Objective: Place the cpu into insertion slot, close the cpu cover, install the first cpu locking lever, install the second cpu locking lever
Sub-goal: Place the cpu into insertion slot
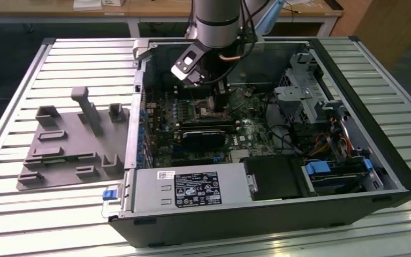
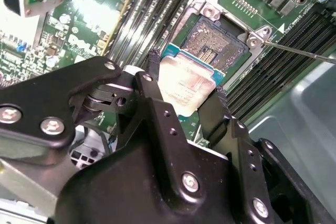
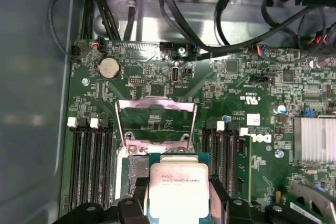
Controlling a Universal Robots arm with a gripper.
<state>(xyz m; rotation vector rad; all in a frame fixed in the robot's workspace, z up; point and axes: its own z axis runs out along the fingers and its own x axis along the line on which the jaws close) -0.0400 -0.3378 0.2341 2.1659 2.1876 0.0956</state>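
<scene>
Second wrist view has the cpu (image 2: 186,85), silver top up, pinched by two opposite edges between the black fingers (image 2: 152,85) of the gripper (image 2: 187,77), which is clamped on it. The chip hangs over the near edge of the insertion slot (image 2: 220,40), whose dark centre is mostly uncovered; whether chip and socket touch I cannot tell. A thin lever rod (image 2: 299,53) juts from the slot's corner. In the first wrist view the cpu cover (image 3: 155,106) stands raised at the slot's far side, with black memory slots (image 3: 89,161) on both sides of it. In the exterior view the arm (image 1: 216,21) reaches down into the open computer case (image 1: 377,134), and a grey fixture tray (image 1: 70,144) lies on the slatted table (image 1: 20,225) at the exterior view's left.
</scene>
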